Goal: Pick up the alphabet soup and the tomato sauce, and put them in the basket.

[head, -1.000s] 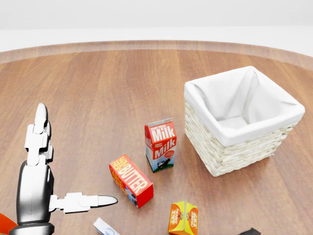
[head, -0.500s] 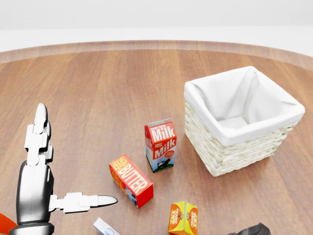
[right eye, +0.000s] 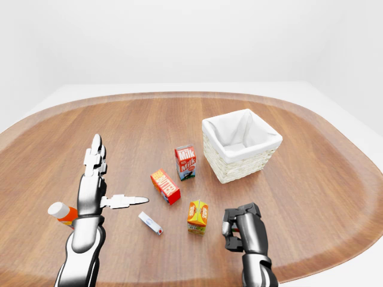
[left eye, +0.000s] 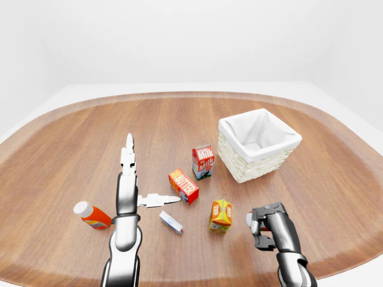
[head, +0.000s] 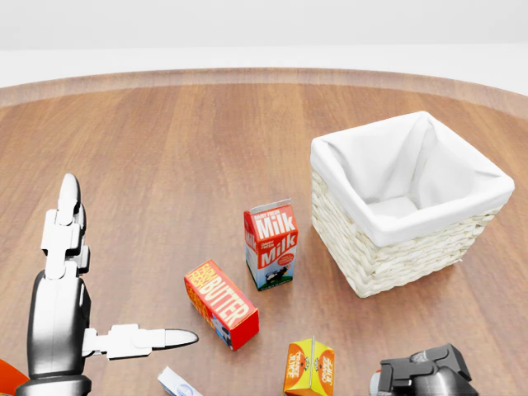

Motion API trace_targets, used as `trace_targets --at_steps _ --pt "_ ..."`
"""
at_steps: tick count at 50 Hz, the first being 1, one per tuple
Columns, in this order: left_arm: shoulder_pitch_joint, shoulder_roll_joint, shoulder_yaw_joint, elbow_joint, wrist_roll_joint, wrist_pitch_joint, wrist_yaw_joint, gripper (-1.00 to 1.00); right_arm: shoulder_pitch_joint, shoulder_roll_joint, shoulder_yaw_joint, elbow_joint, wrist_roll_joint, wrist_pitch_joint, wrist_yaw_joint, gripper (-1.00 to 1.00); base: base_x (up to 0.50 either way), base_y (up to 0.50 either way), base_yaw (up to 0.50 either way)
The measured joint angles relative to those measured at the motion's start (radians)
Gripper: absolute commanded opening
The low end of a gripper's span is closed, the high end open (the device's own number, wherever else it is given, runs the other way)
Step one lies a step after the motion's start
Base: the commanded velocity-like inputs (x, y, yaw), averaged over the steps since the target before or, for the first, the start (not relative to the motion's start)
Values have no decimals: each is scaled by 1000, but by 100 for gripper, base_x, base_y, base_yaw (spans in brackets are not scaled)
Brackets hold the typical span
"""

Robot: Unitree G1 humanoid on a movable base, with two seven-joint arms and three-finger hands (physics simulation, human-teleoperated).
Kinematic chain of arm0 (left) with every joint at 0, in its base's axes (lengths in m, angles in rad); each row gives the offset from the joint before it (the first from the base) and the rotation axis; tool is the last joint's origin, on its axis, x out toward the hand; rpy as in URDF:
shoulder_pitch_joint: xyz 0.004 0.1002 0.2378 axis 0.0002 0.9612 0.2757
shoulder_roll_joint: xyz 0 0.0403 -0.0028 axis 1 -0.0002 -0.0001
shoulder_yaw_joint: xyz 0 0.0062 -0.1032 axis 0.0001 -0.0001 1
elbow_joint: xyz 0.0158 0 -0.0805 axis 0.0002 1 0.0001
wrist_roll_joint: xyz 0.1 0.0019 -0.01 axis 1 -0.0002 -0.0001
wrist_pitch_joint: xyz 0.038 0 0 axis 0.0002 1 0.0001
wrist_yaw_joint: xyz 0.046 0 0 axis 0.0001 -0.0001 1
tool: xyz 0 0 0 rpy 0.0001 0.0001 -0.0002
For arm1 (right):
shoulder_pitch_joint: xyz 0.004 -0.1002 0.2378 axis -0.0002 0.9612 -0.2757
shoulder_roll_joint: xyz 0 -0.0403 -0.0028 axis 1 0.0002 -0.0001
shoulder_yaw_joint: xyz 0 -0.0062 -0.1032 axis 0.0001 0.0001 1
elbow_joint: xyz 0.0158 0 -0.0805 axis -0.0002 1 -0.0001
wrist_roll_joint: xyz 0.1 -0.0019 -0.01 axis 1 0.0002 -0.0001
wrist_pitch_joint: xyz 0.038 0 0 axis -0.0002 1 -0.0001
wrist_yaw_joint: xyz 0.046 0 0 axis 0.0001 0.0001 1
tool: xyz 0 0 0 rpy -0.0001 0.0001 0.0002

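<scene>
1. Left hand (left eye: pixel 128 185) was spread wide open over the wooden table (left eye: pixel 72 149), one finger toward the top, thumb toward the butter box (left eye: pixel 184 186); it held nothing.
2. Right hand (left eye: pixel 266 225) sat at lower right, fingers curled into a fist; a bit of red-and-white showed inside, identity unclear.
3. Cloth-lined wicker basket (left eye: pixel 257 143) sat at upper right, holding nothing visible.
4. Milk carton (left eye: pixel 203 161) stood just left of the basket.
5. Orange juice carton (left eye: pixel 221 216), small white-blue box (left eye: pixel 171 222) and orange bottle (left eye: pixel 91 216) lay lower down.
6. Alphabet soup and tomato sauce: could not be picked out.

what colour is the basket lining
White cloth lining inside a pale woven basket; clearest in the head view.
</scene>
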Motion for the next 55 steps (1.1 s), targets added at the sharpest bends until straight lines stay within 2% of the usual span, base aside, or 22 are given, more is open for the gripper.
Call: trace_targets --at_steps 32,55 --pt "0 0 0 0 0 0 0 100 -98 29 -68 -210 54 0 145 -100 0 0 0" --pt "0 0 0 0 0 0 0 100 -223 10 -87 -288 45 0 193 -100 0 0 0"
